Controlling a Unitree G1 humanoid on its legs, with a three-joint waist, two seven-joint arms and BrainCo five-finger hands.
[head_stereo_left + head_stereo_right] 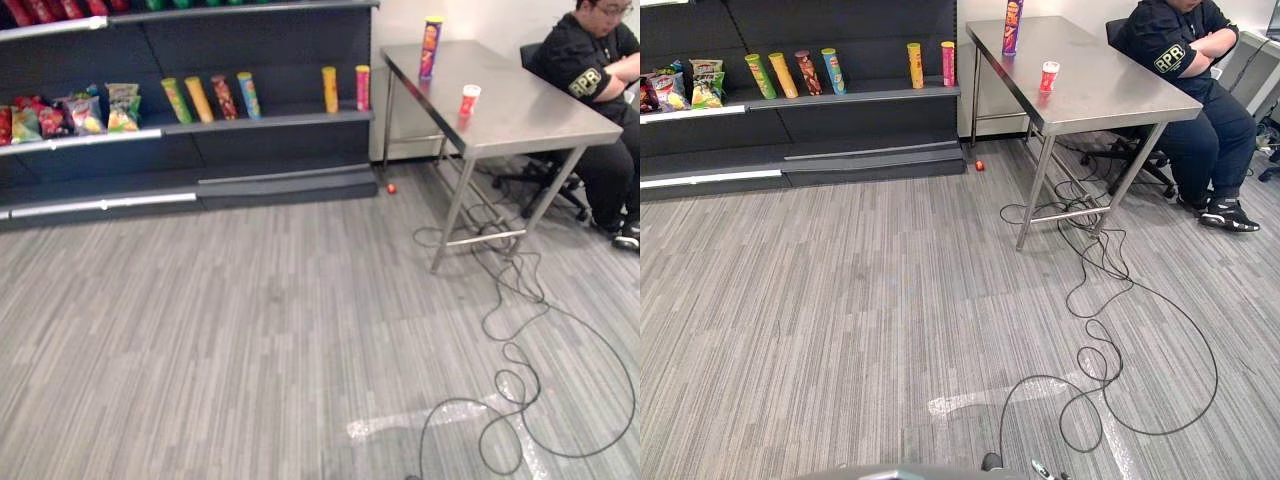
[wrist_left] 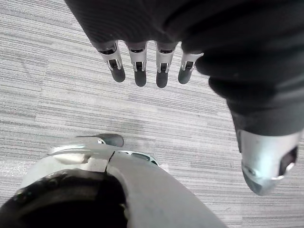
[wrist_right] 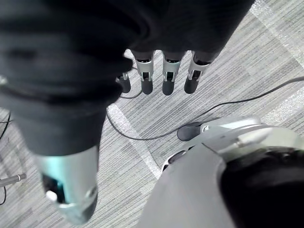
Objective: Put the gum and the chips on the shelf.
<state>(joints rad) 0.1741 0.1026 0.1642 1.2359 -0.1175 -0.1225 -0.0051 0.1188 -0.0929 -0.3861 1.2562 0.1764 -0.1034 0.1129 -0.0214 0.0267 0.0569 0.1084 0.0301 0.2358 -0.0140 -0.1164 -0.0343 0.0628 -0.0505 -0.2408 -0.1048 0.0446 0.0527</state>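
Observation:
A tall purple chips can point(image 1: 431, 47) stands at the far end of the steel table point(image 1: 530, 120) on the right. Nearer on the same table stands a small red-and-white gum tub point(image 1: 469, 100). The dark shelf point(image 1: 270, 121) runs along the wall on the left, across the floor from the table. My left hand point(image 2: 140, 69) hangs over the grey floor with straight fingers and holds nothing. My right hand point(image 3: 166, 73) hangs the same way, fingers straight and empty.
Several chips cans point(image 1: 212, 98) and snack bags point(image 1: 75, 112) stand on the shelf's middle board. A person point(image 1: 590, 70) sits on a chair at the table's far right. A small red object point(image 1: 391, 188) lies on the floor by the shelf's end.

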